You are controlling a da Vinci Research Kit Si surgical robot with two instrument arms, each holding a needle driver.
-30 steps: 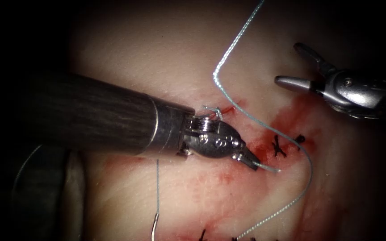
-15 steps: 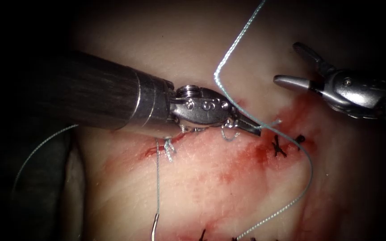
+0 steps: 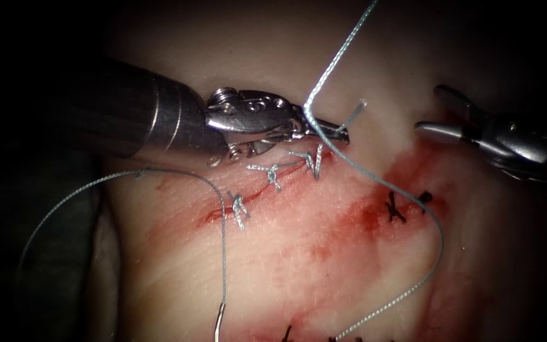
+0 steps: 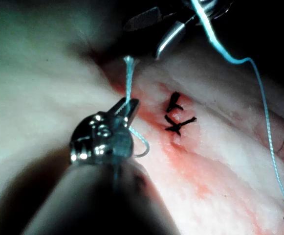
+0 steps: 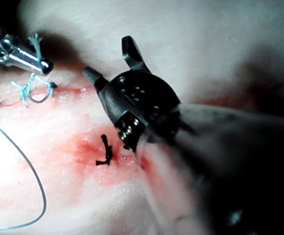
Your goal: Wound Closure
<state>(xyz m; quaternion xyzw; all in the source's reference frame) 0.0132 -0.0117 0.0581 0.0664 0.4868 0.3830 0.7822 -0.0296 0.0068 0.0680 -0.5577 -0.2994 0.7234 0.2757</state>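
My left tool (image 3: 340,133) lies across the upper end of the cut (image 3: 254,190), jaws shut on a short end of light blue thread (image 3: 354,113). In the left wrist view those jaws (image 4: 128,105) pinch the same thread end (image 4: 129,73). My right tool (image 3: 430,111) hovers over the tissue to the right of the cut, jaws open and holding nothing; the right wrist view shows it (image 5: 107,61) the same way. The curved needle (image 3: 219,323) rests on the tissue at the lower edge, free of both tools. Whether its tip is in the tissue is hidden.
Three light blue knots (image 3: 273,174) sit along the cut. A long thread (image 3: 441,234) runs from the top down to the lower edge, crossing over the left jaws. Black stitches (image 3: 394,206) lie in red fluid (image 3: 349,218); more black stitches (image 3: 286,332) show low down.
My left tool has risen up and leftward with the thread end in its jaws, uncovering the knots on the cut. My right tool has drifted slightly right and down, still open.
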